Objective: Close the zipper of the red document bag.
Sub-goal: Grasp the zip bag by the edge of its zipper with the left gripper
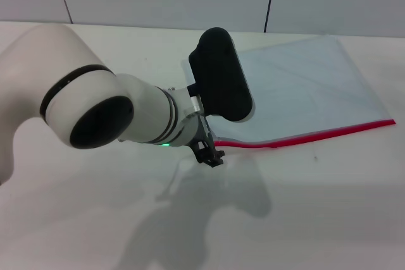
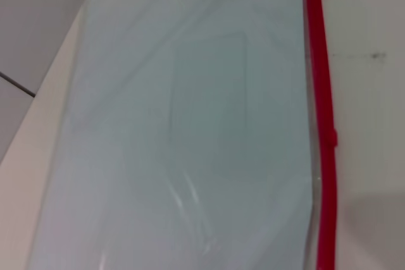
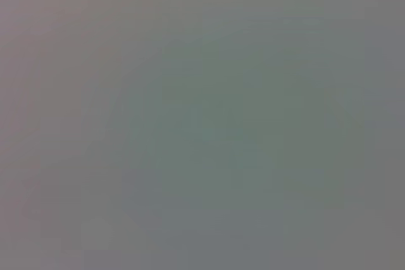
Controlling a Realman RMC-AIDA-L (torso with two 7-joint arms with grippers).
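Left claw (image 1: 211, 154), grip state unclear, at zipper (image 1: 304, 136) end of red document bag (image 1: 304, 90).

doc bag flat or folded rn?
Flat. The red document bag lies spread on the table, no fold visible; the zipper runs along its near edge.

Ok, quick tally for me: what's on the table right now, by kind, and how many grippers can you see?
Document bags: 1, the red document bag, pale and translucent, lying flat on the white table.
Zippers: 1, the zipper along the bag's near edge.
Grippers in view: 1, the left gripper, at the zipper's left end.
Total: 3.
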